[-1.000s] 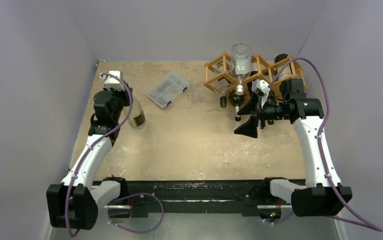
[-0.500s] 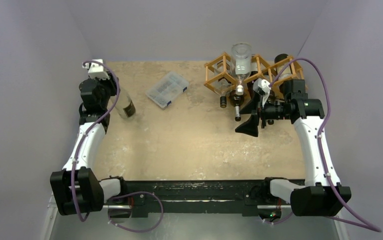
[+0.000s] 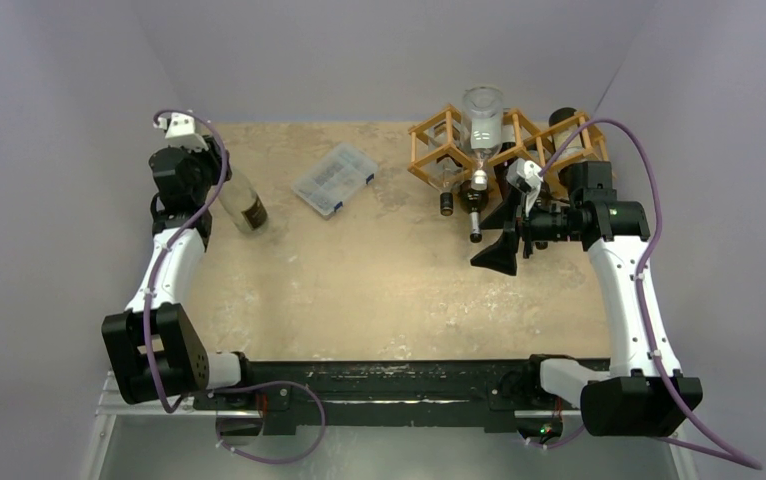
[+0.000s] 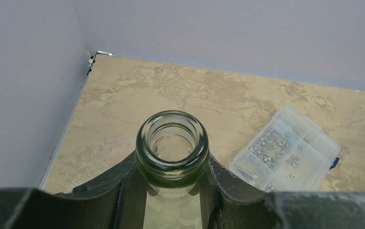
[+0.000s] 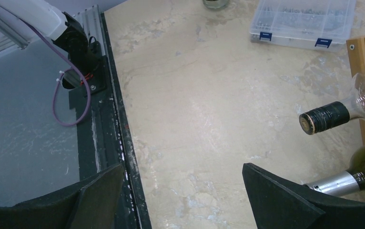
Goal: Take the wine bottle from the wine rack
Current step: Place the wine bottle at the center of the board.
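Note:
My left gripper (image 3: 217, 188) is shut on the neck of a green-tinted glass wine bottle (image 3: 247, 210) near the table's far-left edge. The bottle leans, its labelled base toward the table's middle. In the left wrist view its open mouth (image 4: 172, 143) sits between my black fingers (image 4: 123, 191). The wooden wine rack (image 3: 427, 150) stands at the back right with several other bottles in it. Among them are a clear one (image 3: 482, 122) and dark necks (image 3: 473, 212) pointing toward me. My right gripper (image 3: 499, 232) hangs open just in front of the rack, holding nothing.
A clear plastic compartment box (image 3: 334, 178) with small parts lies between the held bottle and the rack. In the right wrist view a black-capped neck (image 5: 324, 117) and a silver-foiled neck (image 5: 338, 182) stick out beside a rack rod (image 5: 357, 47). Purple walls close in on both sides.
My left arm has swung the held bottle left and toward the back-left corner. The right arm has barely moved and stays open.

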`<state>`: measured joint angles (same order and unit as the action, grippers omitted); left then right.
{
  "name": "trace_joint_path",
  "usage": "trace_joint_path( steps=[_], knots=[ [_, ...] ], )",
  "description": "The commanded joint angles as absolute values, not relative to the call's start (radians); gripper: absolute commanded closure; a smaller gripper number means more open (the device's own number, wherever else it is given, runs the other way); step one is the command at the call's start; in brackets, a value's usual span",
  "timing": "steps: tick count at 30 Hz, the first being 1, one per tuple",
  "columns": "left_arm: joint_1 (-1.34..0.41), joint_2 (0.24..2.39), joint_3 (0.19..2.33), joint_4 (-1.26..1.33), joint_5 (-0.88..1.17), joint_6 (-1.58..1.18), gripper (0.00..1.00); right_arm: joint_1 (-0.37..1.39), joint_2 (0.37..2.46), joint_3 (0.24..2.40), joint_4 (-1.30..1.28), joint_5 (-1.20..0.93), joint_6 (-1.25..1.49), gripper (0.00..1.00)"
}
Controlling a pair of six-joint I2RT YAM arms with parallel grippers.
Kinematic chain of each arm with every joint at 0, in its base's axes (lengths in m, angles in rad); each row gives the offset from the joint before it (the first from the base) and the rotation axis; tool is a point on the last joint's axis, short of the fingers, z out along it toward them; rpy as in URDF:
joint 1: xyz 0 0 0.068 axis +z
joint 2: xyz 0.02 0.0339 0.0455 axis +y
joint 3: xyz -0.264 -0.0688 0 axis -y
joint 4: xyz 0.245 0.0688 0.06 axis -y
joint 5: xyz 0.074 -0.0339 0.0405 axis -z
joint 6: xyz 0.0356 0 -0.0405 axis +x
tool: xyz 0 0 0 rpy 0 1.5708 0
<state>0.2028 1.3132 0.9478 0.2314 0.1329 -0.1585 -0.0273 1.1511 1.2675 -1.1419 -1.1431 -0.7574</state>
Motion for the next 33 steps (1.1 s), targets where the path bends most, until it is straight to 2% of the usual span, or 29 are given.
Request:
trace_joint_path(
  steps=[1, 21, 23, 33],
  knots=[
    [0.215, 1.305, 1.054, 0.476, 0.185, -0.193, 1.0, -0.034, 1.13, 1.263, -1.124, -1.147, -0.746, 0.01],
    [0.216, 1.394, 1.146, 0.463, 0.238, -0.024, 1.0, -0.037, 1.129, 1.258, -1.123, -1.147, -0.744, 0.01],
    [0.215, 1.399, 1.139, 0.463, 0.237, -0.026, 0.96, -0.037, 1.129, 1.259, -1.123, -1.147, -0.743, 0.01],
    [0.216, 1.404, 1.094, 0.479, 0.22, -0.016, 0.87, -0.038, 1.124, 1.258, -1.124, -1.147, -0.744, 0.01]
  ],
)
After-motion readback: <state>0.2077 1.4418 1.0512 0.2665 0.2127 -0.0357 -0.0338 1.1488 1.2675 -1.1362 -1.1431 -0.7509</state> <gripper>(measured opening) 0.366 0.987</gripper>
